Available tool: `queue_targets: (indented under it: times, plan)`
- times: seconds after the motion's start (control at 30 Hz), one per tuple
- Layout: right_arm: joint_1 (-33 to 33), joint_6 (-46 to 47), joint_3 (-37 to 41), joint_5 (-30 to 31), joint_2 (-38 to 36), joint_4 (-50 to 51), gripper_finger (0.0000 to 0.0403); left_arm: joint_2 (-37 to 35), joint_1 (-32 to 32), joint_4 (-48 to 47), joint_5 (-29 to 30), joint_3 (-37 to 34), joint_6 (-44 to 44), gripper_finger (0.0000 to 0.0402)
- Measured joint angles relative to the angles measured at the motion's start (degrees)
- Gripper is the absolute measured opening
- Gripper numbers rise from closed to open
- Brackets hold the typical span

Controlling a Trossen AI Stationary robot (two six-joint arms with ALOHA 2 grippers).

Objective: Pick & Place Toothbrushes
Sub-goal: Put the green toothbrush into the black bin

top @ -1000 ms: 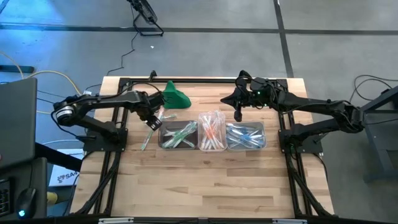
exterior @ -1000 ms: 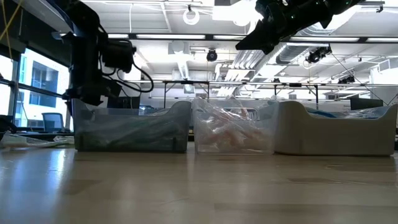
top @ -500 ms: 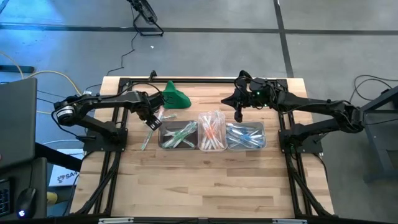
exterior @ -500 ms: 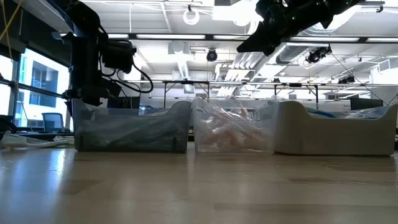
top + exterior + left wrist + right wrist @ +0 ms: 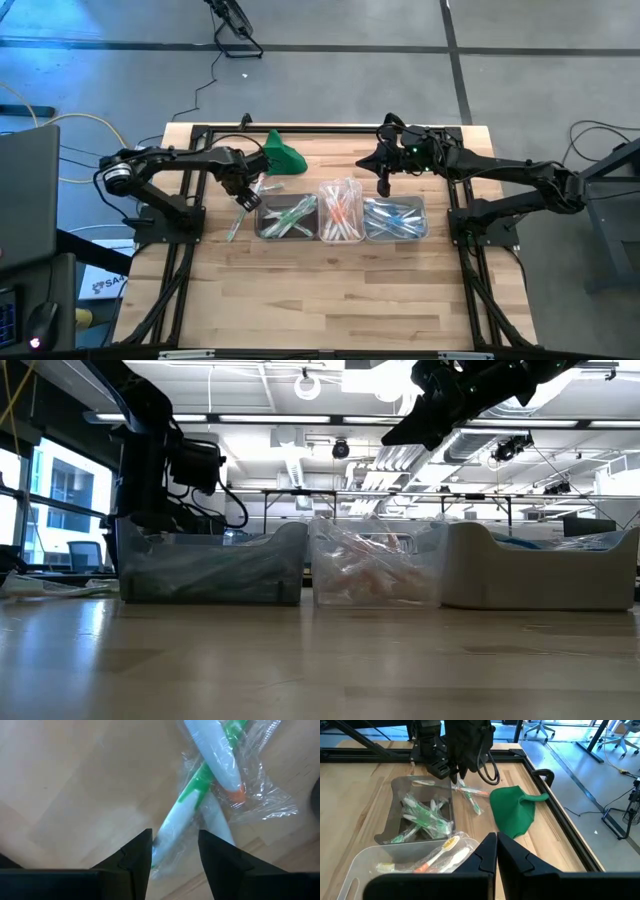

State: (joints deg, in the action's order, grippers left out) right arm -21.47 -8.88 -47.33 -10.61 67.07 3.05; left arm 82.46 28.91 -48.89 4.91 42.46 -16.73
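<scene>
Three clear tubs stand in a row: green toothbrushes in the left one, orange-pink ones in the middle, blue ones in the right. A few wrapped toothbrushes lie loose on the table left of the left tub. My left gripper is low over them and open. In its wrist view the fingers stand on either side of a wrapped green-and-white toothbrush, which lies crossed under a white, orange-tipped one. My right gripper hovers shut and holding nothing, above the far rim of the blue tub.
A green cloth-like lump lies near the table's far edge, just beyond the left gripper, and shows in the right wrist view. A black frame rail runs along the far edge. Bare wood stretches in front of the tubs.
My left arm has shifted at its elbow, and its gripper has sunk slightly toward the loose toothbrushes beside the left tub. The right arm has kept still.
</scene>
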Motion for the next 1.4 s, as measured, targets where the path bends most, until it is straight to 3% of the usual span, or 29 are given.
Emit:
queue_targets:
  times: [0.2,0.67,0.93,1.4]
  plan:
    - [0.0,0.0,0.0,0.0,0.0,0.0,0.0004,0.1,0.0,1.1,-0.3,0.0,0.2,0.0138]
    - [0.0,0.0,0.0,0.0,0.0,0.0,0.0004,0.1,0.0,0.8,-0.5,-0.2,1.9,0.0007]
    - [0.0,0.0,0.0,0.0,0.0,0.0,0.0004,-1.4,0.0,-1.4,0.0,0.5,1.9,0.0000]
    - [0.0,0.0,0.0,0.0,0.0,0.1,0.0004,-10.2,0.0,-9.8,0.9,6.1,3.1,0.0000]
